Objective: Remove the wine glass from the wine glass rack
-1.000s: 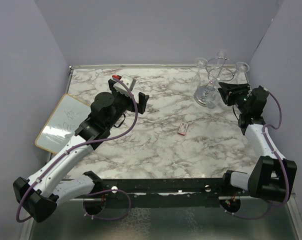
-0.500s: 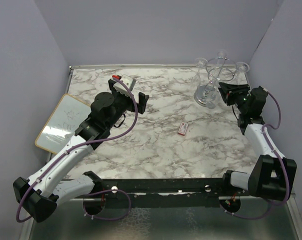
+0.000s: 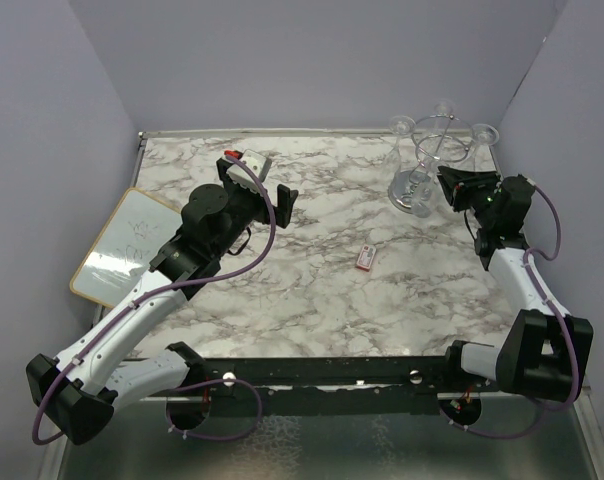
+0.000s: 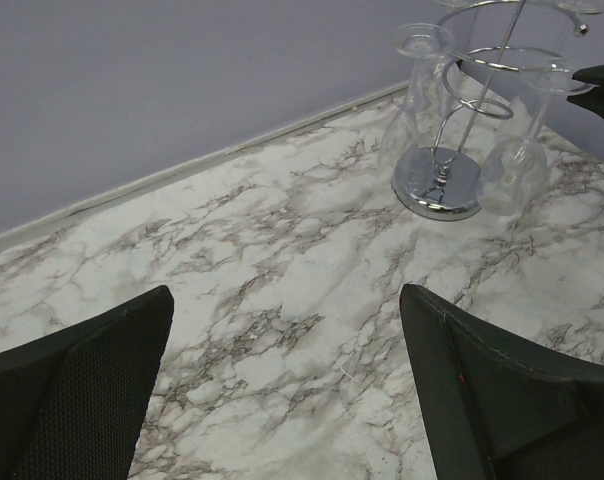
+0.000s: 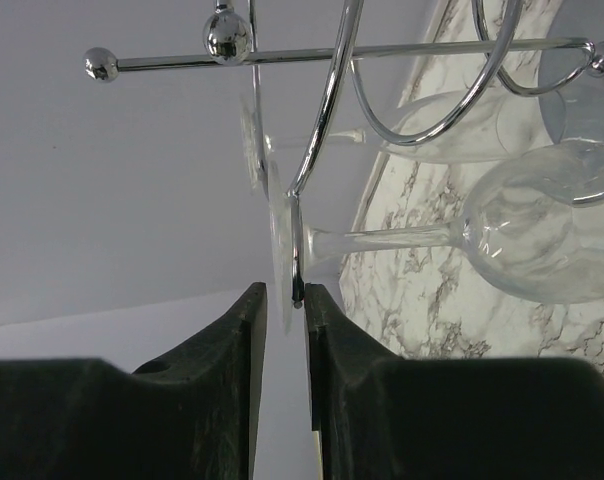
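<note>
The wine glass rack [image 3: 414, 196] stands at the back right, a silver wire stand [image 5: 327, 110] on a round shiny base [image 4: 439, 183]. Clear glasses hang upside down from its ring. One wine glass [image 5: 542, 235] hangs nearest my right gripper [image 5: 286, 295], its bowl [image 4: 517, 170] just above the table. The thin foot [image 5: 280, 230] of that glass and a wire tip lie between the right jaws. The jaws are narrow, and a slim gap still shows on the left side of the foot. My left gripper [image 4: 287, 300] hovers wide open over bare marble, mid-table [image 3: 282, 200].
A small whiteboard [image 3: 122, 245] lies at the table's left edge. A small pink-and-white card [image 3: 365, 259] rests on the marble right of centre. Purple walls close in the back and both sides, and the rack stands near the right wall.
In the top view the right gripper's fingers look slightly closer together beside the rack. The left arm and the glasses have not moved.
</note>
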Controlling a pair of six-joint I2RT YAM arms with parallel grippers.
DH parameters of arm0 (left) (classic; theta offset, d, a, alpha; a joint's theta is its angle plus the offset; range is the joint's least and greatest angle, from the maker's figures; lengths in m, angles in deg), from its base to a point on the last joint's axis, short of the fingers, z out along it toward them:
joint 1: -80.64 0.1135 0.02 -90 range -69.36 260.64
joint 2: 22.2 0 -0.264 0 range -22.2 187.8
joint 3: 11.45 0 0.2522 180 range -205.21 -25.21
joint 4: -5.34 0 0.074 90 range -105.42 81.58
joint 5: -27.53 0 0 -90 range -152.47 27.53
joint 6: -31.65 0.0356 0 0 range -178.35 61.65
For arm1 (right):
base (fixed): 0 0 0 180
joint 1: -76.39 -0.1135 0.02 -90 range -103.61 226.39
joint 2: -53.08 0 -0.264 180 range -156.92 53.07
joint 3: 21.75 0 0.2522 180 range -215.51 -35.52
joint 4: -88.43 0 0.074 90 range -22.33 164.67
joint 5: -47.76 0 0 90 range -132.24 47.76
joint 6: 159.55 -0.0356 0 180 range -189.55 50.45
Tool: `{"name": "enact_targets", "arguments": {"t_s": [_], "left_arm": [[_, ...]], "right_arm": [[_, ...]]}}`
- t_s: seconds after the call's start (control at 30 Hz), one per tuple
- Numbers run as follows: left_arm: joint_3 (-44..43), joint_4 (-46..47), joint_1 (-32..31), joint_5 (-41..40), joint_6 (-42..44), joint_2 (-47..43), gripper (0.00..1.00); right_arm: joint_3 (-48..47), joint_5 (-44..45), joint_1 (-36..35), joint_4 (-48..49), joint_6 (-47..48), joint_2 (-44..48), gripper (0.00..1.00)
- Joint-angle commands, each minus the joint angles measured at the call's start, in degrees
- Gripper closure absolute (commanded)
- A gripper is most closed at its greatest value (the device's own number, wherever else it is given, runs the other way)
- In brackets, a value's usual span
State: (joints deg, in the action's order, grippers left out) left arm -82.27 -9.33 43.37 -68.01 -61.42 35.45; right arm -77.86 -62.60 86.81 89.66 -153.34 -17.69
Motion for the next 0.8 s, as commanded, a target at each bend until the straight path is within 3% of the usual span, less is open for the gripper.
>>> {"name": "enact_targets", "arguments": {"t_s": [0.0, 0.47, 0.77], "left_arm": [[0.32, 1.39, -0.47, 0.45, 0.43, -1.11, 0.02], [0.44, 1.43, -0.47, 0.43, 0.38, -1.30, 0.02], [0.40, 1.49, -0.43, 0.89, 0.11, -1.35, 0.02]], "right_arm": [[0.34, 1.64, -0.65, 1.89, -0.82, -0.32, 0.78], [0.73, 2.40, -1.44, 0.68, -2.17, 1.03, 0.87], [2.58, 5.46, -2.07, -0.61, -5.71, 3.45, 0.73]]}}
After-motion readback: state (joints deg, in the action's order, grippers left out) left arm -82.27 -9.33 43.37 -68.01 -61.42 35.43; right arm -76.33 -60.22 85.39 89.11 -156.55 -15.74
